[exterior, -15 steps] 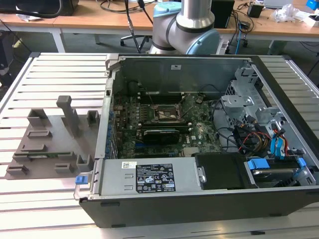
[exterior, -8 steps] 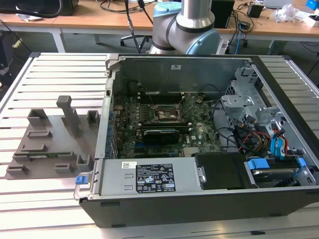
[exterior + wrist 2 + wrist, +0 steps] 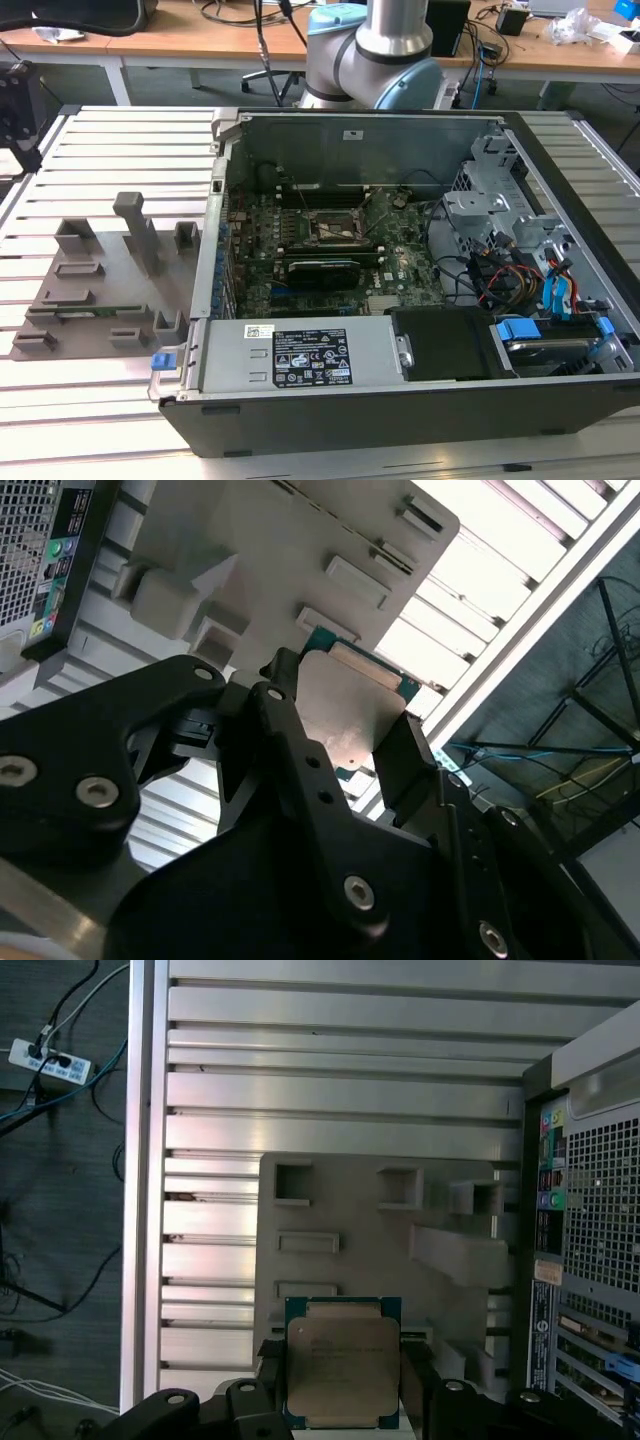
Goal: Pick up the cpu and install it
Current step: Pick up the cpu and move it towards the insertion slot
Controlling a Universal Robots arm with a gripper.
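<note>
The cpu (image 3: 343, 1360), a flat square chip with a pale metal top and a thin green rim, sits between the two black fingers of my gripper (image 3: 345, 1390). The fingers press on two opposite edges, so the gripper is shut on it. In the first wrist view the chip hangs well above the grey fixture plate (image 3: 330, 1210) on the slatted table. The second wrist view has the cpu (image 3: 350, 695) framed by the fingers (image 3: 290, 730) from the side. In the exterior view, the dark square socket (image 3: 335, 228) lies on the motherboard inside the open computer case (image 3: 400, 400).
The grey fixture plate (image 3: 100, 290) with raised blocks and a tall post (image 3: 140, 230) lies on the aluminium slat table at the exterior view's left. Inside the case are a power supply (image 3: 300, 355), cables and drive bays (image 3: 540, 280). The arm's base (image 3: 370, 50) stands behind the case.
</note>
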